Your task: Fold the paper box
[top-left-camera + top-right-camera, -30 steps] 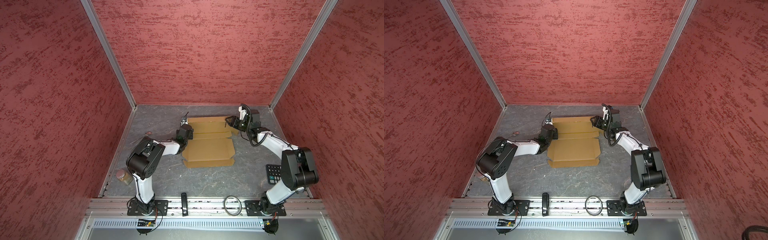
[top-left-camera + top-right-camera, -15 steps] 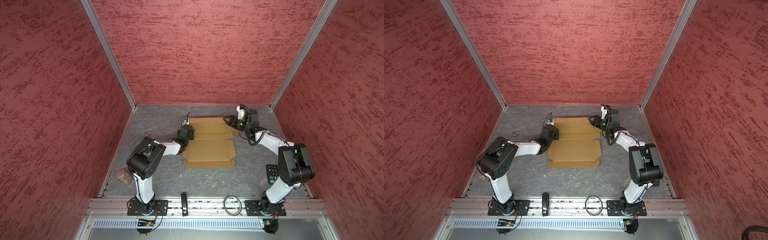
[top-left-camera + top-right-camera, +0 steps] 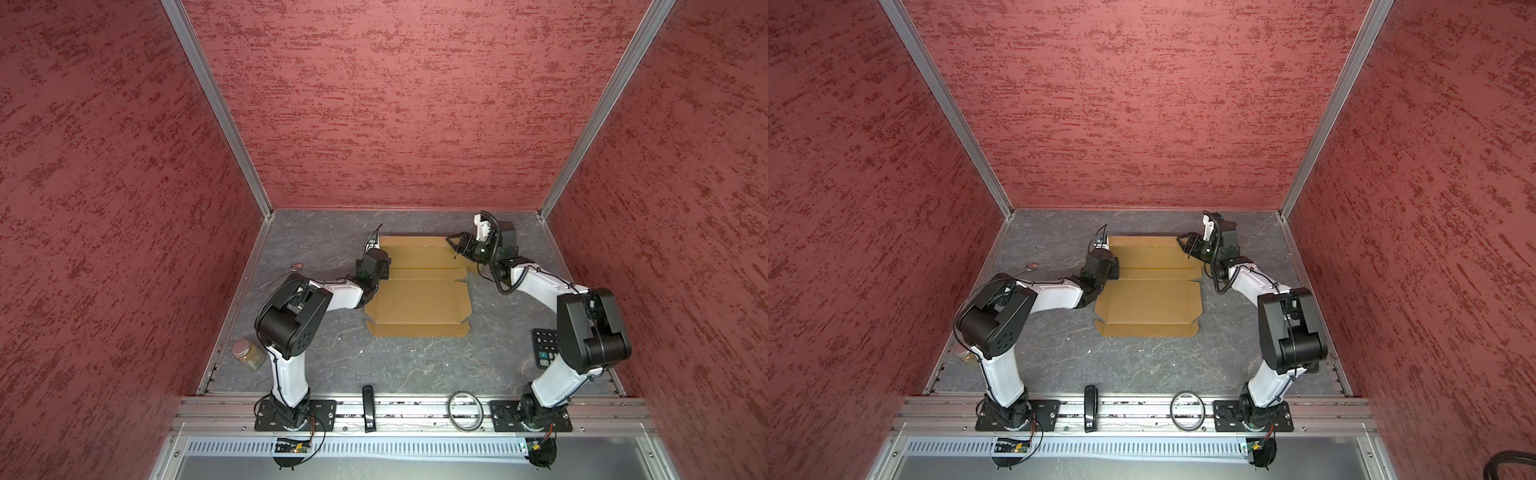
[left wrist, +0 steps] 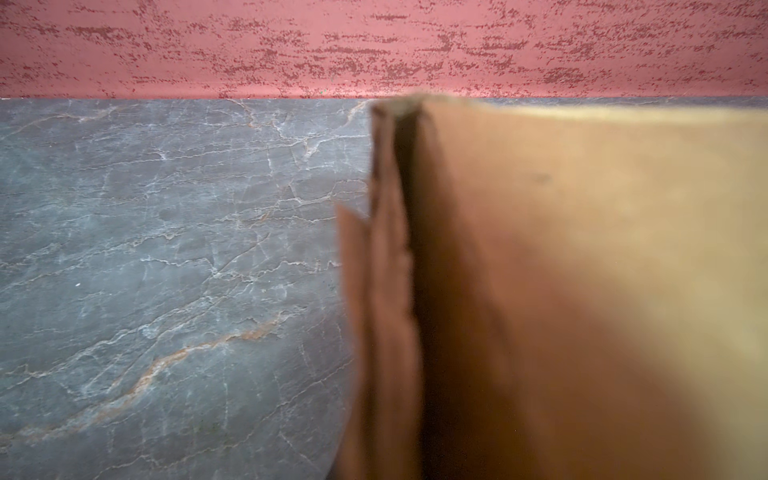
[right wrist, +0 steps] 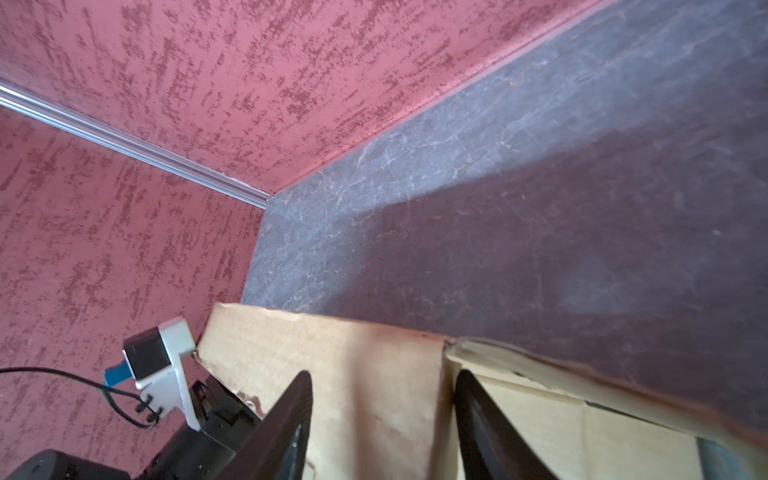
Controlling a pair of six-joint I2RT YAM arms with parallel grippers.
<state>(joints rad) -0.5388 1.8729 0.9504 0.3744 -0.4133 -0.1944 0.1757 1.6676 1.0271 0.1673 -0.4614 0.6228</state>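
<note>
The paper box [image 3: 419, 291] is a partly folded brown die-cut cardboard sheet with creases and flaps, lying on the grey marbled table [image 3: 374, 365] in both top views [image 3: 1150, 299]. My left gripper [image 3: 374, 255] sits at the sheet's left edge. Its fingers are out of the left wrist view, where a raised flap of the paper box [image 4: 390, 291] runs edge-on down to where the jaws are, so it is shut on that flap. My right gripper [image 5: 382, 374] is open at the far right corner, its two black fingers [image 5: 291, 419] spread over the cardboard [image 5: 374, 357].
A jar [image 3: 248, 353] stands near the table's left edge and a spoon [image 3: 291, 269] lies behind it. A calculator [image 3: 544, 347] lies under the right arm. A black stapler-like item [image 3: 367, 407] and a ring [image 3: 464, 409] rest on the front rail. Red walls enclose three sides.
My right gripper has shifted slightly left over the box's far right corner. The left arm has stayed at the left edge.
</note>
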